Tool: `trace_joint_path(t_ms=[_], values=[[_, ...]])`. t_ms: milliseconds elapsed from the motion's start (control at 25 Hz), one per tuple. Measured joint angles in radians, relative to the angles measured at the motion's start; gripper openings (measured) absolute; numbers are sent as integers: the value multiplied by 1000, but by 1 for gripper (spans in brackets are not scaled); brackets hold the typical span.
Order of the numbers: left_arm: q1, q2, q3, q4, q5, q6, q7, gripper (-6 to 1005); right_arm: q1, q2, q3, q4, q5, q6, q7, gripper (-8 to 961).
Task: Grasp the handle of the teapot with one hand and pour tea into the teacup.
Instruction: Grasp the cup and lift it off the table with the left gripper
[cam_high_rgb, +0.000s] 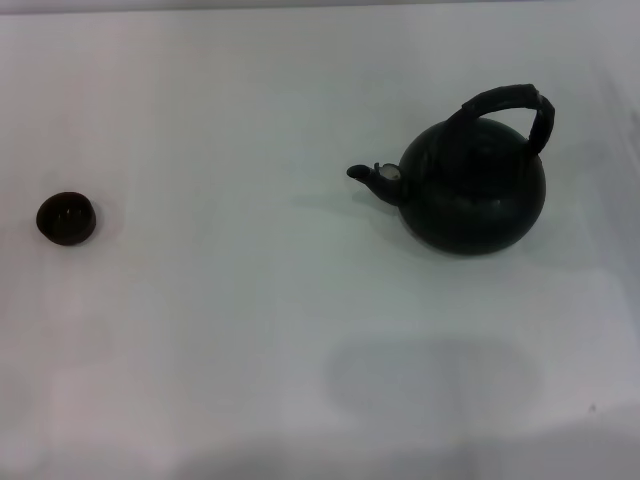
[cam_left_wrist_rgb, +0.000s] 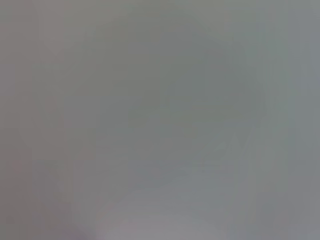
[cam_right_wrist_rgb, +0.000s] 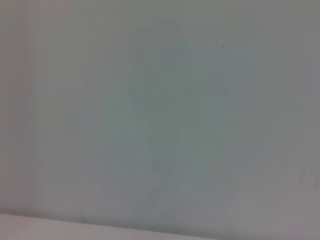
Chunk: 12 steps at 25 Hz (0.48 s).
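The teapot (cam_high_rgb: 473, 195) stands upright on the table (cam_high_rgb: 250, 330), to the right and toward the far side. Its handle (cam_high_rgb: 510, 108) arches over the top of the body and is free of any contact. The spout (cam_high_rgb: 372, 177), with a pale spot near its base, points left.

The teacup (cam_high_rgb: 67, 217) is set at the far left of the table, well apart from the teapot, roughly in line with the spout. Whether anything is in the cup cannot be told.

Neither the left gripper nor the right gripper is seen in the head view. Both wrist views are filled by a plain pale surface, and no fingers appear in them. How far either gripper is spread therefore cannot be determined, and nothing is shown to be held or touched by either one.

The step in hand is judged to be the opening one: the handle has not yet been grasped, and no pouring has begun.

For the next move, an arm must be brought over the teapot and its fingers closed around the handle. The right arm is judged the nearer one, since the pot lies on that side. Afterwards the pot must be lifted, carried left across the wide gap to the cup, and tipped spout-first.
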Motion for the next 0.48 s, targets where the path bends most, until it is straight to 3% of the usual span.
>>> trace_joint_path(t_ms=[480], values=[[-32, -2, -1, 9, 188, -14, 4, 813, 0, 0, 0, 1, 2, 0, 1, 664]])
